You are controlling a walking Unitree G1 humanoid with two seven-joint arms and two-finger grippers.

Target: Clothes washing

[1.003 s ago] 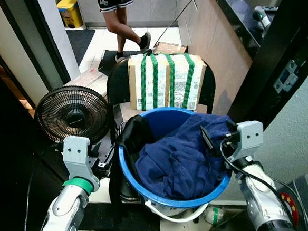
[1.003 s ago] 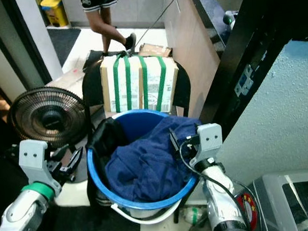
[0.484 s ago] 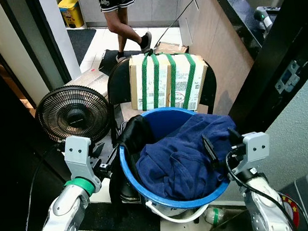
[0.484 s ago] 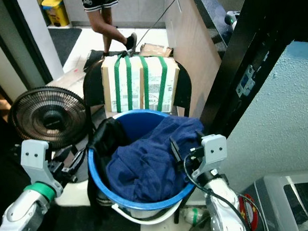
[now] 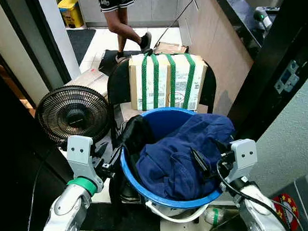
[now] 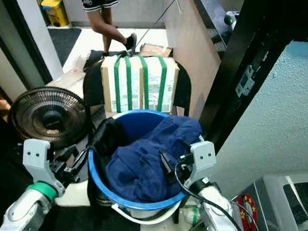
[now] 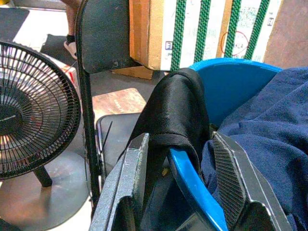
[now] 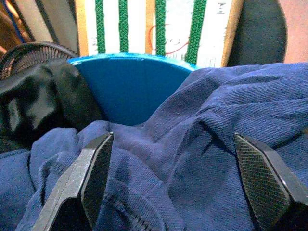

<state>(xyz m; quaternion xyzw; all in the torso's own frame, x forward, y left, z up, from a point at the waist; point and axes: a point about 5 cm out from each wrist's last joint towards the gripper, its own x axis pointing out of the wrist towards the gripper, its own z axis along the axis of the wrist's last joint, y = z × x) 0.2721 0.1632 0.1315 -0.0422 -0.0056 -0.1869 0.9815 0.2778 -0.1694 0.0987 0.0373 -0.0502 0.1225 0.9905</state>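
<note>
Blue tub (image 5: 149,192) heaped with navy clothes (image 5: 173,161), set on black chair for carrying. Left gripper (image 7: 180,168) spread wide, straddling rim and draped black garment (image 7: 175,108); right gripper (image 8: 175,175) wide open over navy fabric, grasping nothing. Beyond: strapped carton (image 5: 167,83), fan (image 5: 73,113), a person's legs (image 5: 124,27).

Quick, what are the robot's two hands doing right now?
Left gripper: open, fingers astride the blue bucket rim.
Right gripper: open, over the navy garment, holding nothing.

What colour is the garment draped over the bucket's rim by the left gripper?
Black garment, hanging over the blue bucket rim; clearest in the left wrist view.
</note>
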